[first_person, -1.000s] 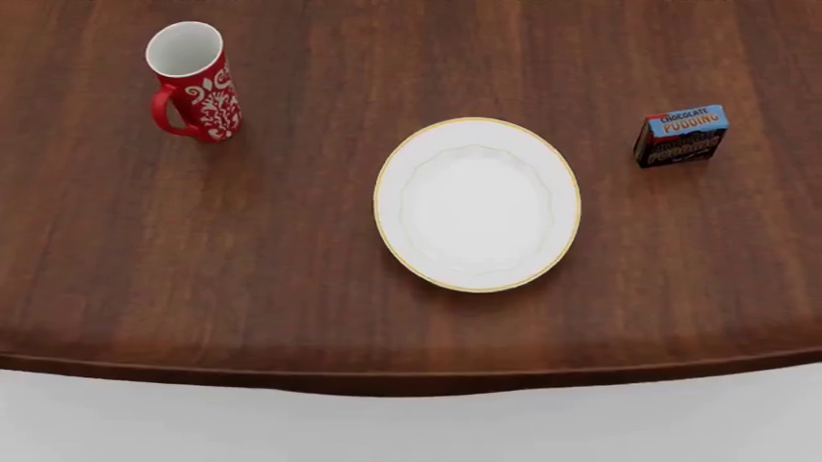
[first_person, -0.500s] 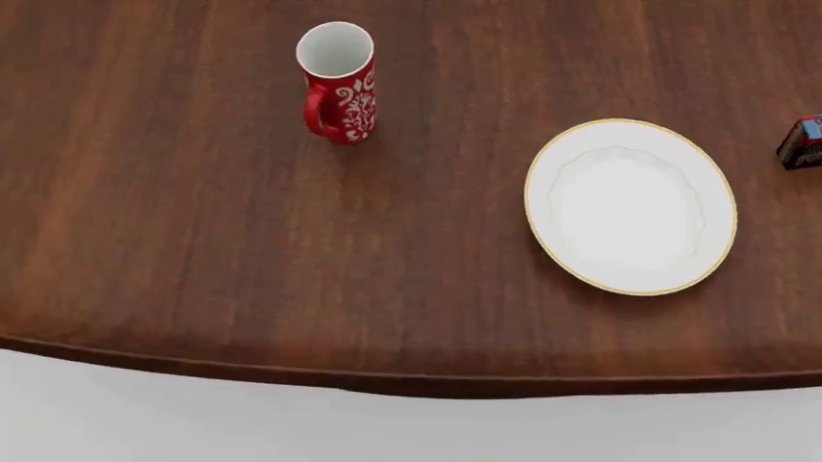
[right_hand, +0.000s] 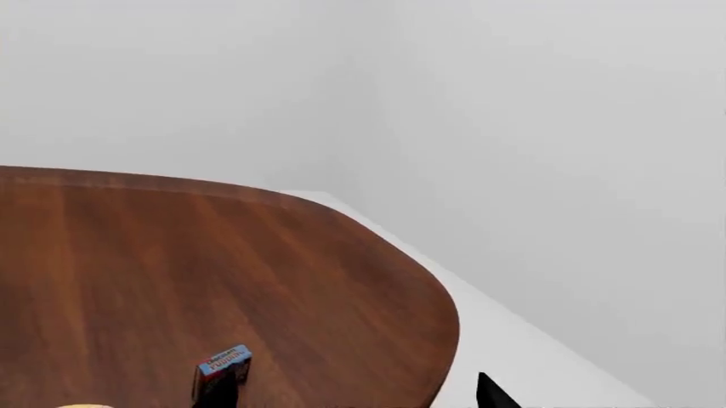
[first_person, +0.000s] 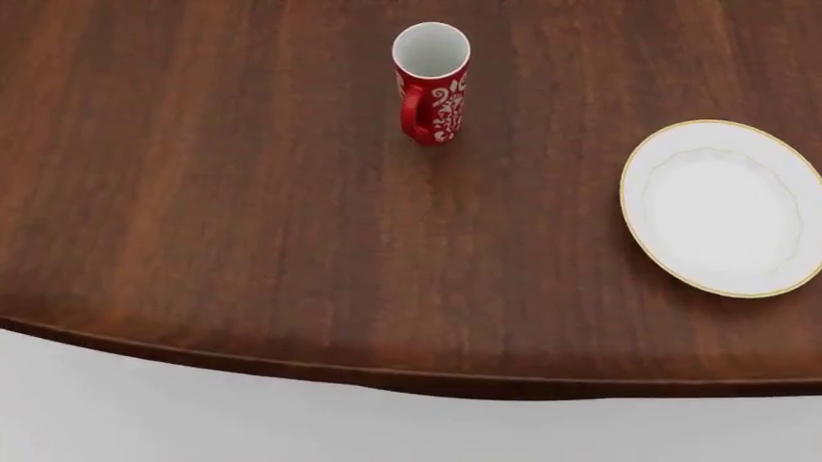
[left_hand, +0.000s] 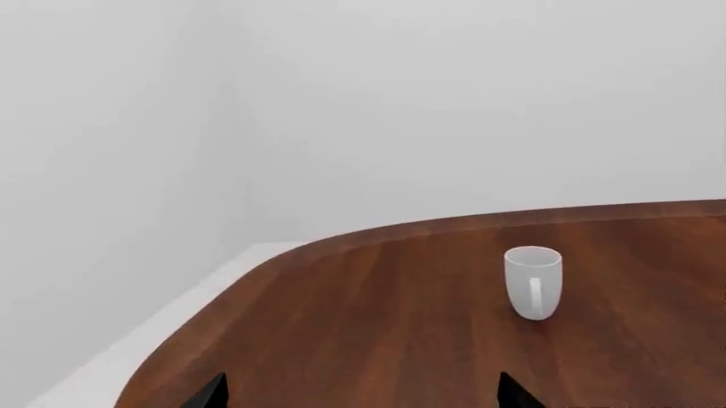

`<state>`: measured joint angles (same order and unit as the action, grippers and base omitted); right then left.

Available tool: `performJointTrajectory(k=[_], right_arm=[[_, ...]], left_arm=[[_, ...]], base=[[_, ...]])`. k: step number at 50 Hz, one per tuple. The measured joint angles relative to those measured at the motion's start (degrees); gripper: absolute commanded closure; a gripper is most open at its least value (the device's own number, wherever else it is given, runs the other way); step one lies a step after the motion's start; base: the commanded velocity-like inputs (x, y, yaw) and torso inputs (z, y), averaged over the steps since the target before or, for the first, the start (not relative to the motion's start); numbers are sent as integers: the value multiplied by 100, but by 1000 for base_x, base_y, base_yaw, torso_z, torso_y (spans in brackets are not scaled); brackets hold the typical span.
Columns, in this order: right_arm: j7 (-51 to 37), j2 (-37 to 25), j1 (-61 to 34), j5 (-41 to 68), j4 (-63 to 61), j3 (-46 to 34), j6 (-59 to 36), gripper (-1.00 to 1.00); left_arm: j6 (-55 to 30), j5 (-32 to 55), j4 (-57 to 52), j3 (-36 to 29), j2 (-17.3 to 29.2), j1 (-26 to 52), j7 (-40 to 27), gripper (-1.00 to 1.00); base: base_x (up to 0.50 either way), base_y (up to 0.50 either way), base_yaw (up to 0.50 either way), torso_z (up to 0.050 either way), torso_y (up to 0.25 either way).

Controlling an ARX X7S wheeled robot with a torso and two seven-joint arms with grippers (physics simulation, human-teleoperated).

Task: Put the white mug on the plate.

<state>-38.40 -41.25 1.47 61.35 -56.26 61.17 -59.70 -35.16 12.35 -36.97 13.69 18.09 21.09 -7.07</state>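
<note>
Head view shows me the round white plate with the thin gold rim (first_person: 723,207) at the right side of the dark brown wooden table (first_person: 231,192), and the tall red mug with the white floral pattern (first_person: 432,82) standing upright farther back, well apart from it. The plain white cylindrical mug (left_hand: 532,281) appears only in my left wrist view, upright on the wood near the table's far curved edge, handle toward the camera.

My left gripper (left_hand: 357,395) shows just two dark fingertips spread wide with nothing between them. Of my right gripper I see two dark tips spread wide, so it is open; the small chocolate pudding box (right_hand: 223,371) sits near one of them.

My worry: the head camera misses the white mug, so I could reach for the red one by mistake. Approaching carelessly might also tip the white mug or shove it toward the edge.
</note>
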Motion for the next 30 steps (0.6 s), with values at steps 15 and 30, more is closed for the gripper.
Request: performJointTrajectory(k=[15, 30], right_arm=[[-25, 14, 79, 10, 1, 30, 72, -100], [-122, -31, 120, 42, -24, 32, 112, -100]], left_arm=[[54, 29, 33, -12, 9, -28, -17, -100], [70, 71, 41, -3, 25, -36, -40, -100]], base=[[0, 0, 0, 0, 0], [0, 0, 0, 0, 0]])
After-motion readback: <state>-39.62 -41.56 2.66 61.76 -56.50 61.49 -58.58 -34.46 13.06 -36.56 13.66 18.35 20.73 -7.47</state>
